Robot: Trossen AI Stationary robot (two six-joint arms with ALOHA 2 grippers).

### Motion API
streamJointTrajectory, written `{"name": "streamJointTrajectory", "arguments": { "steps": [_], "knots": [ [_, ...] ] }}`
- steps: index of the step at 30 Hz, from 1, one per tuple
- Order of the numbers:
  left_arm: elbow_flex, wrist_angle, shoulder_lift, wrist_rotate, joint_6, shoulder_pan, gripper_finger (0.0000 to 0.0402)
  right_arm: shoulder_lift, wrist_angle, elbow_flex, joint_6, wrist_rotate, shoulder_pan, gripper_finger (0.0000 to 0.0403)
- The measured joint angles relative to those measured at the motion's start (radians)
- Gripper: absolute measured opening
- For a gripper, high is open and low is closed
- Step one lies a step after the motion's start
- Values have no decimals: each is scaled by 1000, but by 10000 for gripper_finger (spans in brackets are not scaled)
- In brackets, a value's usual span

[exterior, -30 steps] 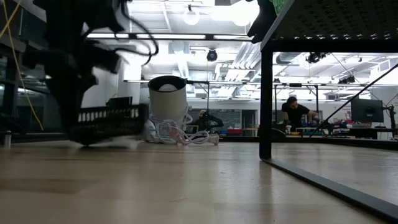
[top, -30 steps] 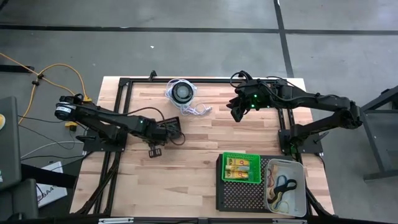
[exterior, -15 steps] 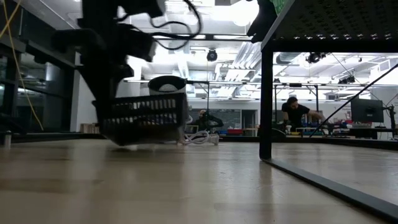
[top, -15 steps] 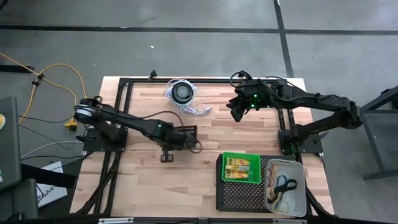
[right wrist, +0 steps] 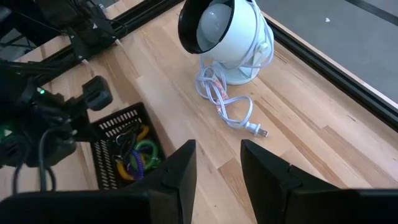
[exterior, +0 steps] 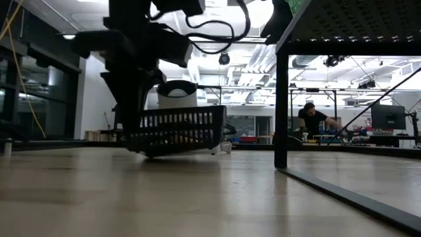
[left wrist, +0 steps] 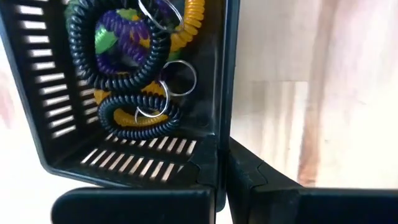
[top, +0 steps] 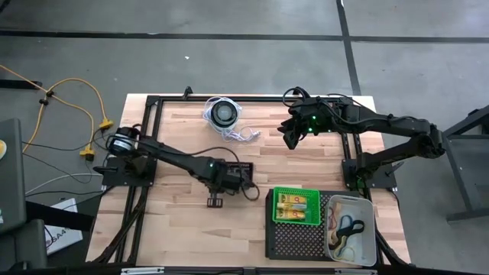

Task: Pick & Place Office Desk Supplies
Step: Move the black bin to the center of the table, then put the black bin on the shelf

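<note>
From above, two arms work over one wooden bench [top: 191,221]. The left claw [top: 229,177] is clenched on the wall of one small black slotted basket [top: 238,171] at mid-bench, just beside the large black perforated tray [top: 294,238]. That tray carries one green basket [top: 297,205] with yellow packets and one pale bin [top: 351,229] with scissors. The right claw [top: 291,136] hangs released near the far edge, well apart from the lamp [top: 223,113] and its white cord. Bare wood lies between both arms.

At bench height, the black basket [exterior: 176,128] sits tilted, one edge just off the wood, with the lamp [exterior: 177,95] behind it. A person [exterior: 310,120] is far back in the room.

The left wrist view shows the basket wall [left wrist: 219,93] pinched between the fingers [left wrist: 261,177]; inside lie coiled key cords [left wrist: 134,81], black, yellow, purple and green, with metal rings.

The right wrist view shows fingers [right wrist: 180,168] parted, empty, above open wood, the basket [right wrist: 124,146] and lamp [right wrist: 227,37] beyond.
</note>
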Motion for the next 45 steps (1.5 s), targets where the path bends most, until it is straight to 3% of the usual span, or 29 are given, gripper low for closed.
{"name": "streamJointTrajectory", "arguments": {
  "steps": [7,26,35,40,45],
  "knots": [
    [0,-3,0,-26,-16,-32,11,0,3,0,0,0,0,113],
    [0,1,0,-44,0,-28,120,0,3,0,0,0,0,113],
    [34,-15,-3,-43,29,-28,125,0,4,0,0,0,0,113],
    [112,-165,-14,-76,41,-24,125,0,6,0,0,0,0,113],
    [84,-216,-114,-66,2,-20,125,0,6,0,0,0,0,113]
  ]
}}
